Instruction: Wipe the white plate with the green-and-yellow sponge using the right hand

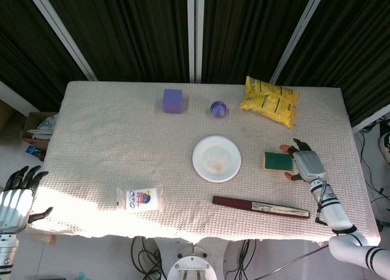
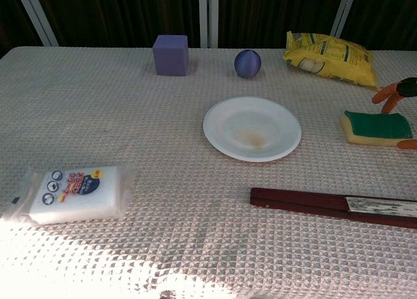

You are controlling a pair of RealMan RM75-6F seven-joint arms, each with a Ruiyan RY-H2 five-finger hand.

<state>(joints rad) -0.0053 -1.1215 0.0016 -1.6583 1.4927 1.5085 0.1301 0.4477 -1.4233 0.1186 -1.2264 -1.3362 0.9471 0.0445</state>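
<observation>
The right hand (image 1: pixel 303 165), fingers spread and holding nothing, hovers at the right edge of the green-and-yellow sponge (image 1: pixel 277 161), which lies flat on the table (image 1: pixel 103 140) just right of the white plate (image 1: pixel 216 158).

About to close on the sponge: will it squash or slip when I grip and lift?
The green-and-yellow sponge looks like soft foam, so it will probably compress under the right hand. Its scouring top looks rough, so a slip seems unlikely. It is likely light.
</observation>
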